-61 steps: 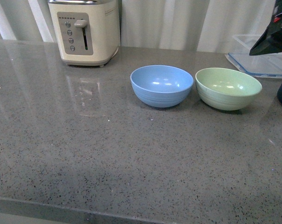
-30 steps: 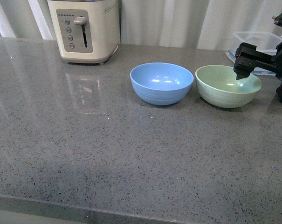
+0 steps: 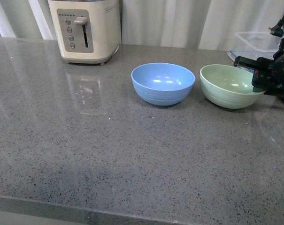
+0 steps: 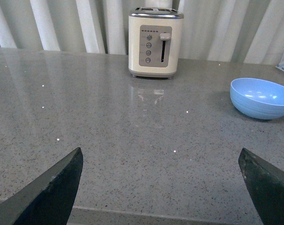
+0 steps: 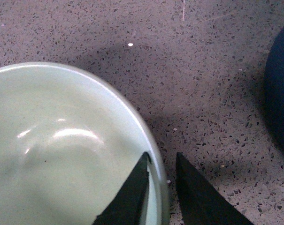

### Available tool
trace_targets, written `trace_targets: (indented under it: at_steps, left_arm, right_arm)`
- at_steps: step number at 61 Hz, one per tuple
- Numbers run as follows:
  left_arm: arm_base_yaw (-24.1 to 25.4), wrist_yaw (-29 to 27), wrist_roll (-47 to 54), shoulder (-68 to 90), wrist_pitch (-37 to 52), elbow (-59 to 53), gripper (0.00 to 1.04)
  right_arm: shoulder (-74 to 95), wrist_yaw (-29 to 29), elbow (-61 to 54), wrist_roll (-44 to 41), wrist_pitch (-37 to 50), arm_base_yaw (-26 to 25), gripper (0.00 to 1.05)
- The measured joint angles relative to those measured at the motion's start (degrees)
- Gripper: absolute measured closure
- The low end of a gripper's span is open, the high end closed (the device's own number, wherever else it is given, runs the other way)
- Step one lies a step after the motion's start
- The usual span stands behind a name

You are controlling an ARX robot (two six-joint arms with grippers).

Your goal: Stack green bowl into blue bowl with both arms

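Two fingers of the right tool [image 5: 162,157] are set astride the rim of the green bowl [image 5: 62,154]; whether it is clamped cannot be told. The left tool [image 4: 159,154] is held wide apart.

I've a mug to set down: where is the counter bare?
Bare: grey speckled counter from the cream toaster and light blue round bowl to the near edge. Crowded: far right, where the right gripper's fingers straddle the pale green round bowl's rim, clear plastic box behind.

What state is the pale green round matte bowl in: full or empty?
Empty: the pale green round matte bowl shows only bare inside, front and right wrist views.
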Motion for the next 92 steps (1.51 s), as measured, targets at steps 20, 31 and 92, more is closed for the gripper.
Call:
trace_targets:
  at_steps: [20,31,92]
  left_arm:
    - [0.0,0.02,0.0,0.0,0.0,0.0,0.07]
    - [0.0,0.0,0.0,0.0,0.0,0.0,0.07]
    - [0.0,0.0,0.0,0.0,0.0,0.0,0.07]
  right_arm:
    - [-8.5,0.15,0.02,-1.9,0.24,1.44,1.03]
    - [-12.72,0.0,4.26,-2.71,0.57,9.81,1.03]
    - [1.79,5.11,9.01,-5.09,0.68,17.55,0.84]
